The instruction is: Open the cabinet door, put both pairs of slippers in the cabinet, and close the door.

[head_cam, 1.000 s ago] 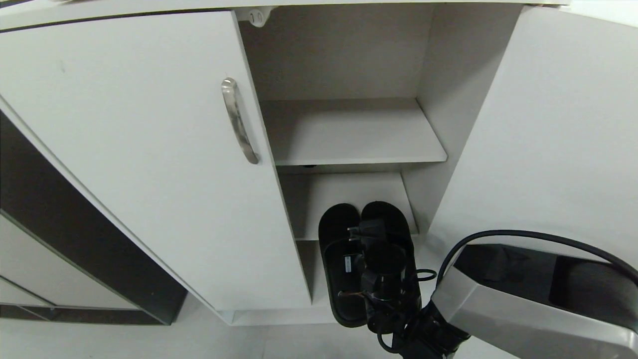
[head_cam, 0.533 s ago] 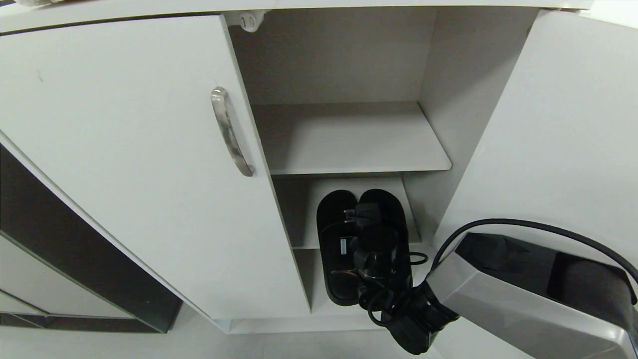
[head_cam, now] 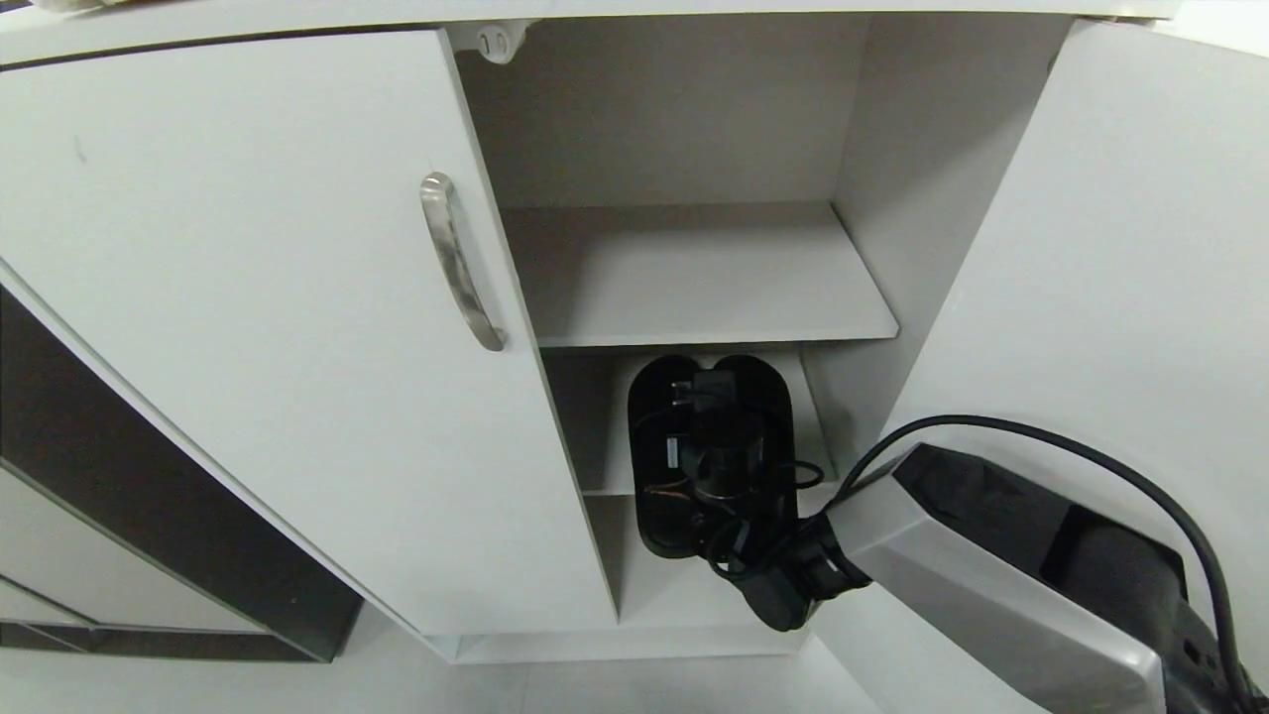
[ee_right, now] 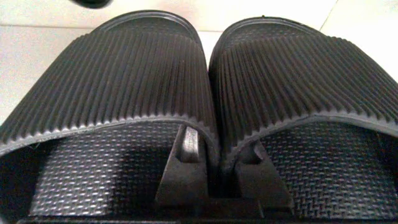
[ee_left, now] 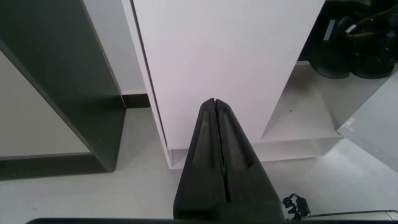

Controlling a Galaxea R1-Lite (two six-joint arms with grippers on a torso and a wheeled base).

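The cabinet (head_cam: 897, 149) has a wide gap between the shut door (head_cam: 248, 317) at 9 o'clock and the open door (head_cam: 1110, 248) at 3 o'clock. There is room above the shelf (head_cam: 694, 283) at 12 o'clock. At 6 o'clock, under the shelf, the slippers (head_cam: 654, 446) and the right arm (head_cam: 977, 590) block the way. The handle (head_cam: 458, 260) sticks out from the shut door.

- cabinet door (head_cam: 248, 297): white board with a laminate-like skin, smooth and matt.
- handle (head_cam: 461, 260): brushed metal with a soft satin sheen.
- shelf (head_cam: 694, 273): the same white board, smooth and matt.
- pair of slippers (ee_right: 143, 74): black, rubbery and matt. The straps are finely ribbed, and the footbeds are embossed with a small diamond grain.
- right gripper (ee_right: 221, 149): jaws of smooth, matt black plastic.
- left gripper (ee_left: 214, 107): jaws black and matt with a faint grain, either rubber or plastic.
- floor (ee_left: 143, 186): pale and smooth with a slight sheen.
- dark panel (ee_left: 56, 81): dark grey, smooth and matt.
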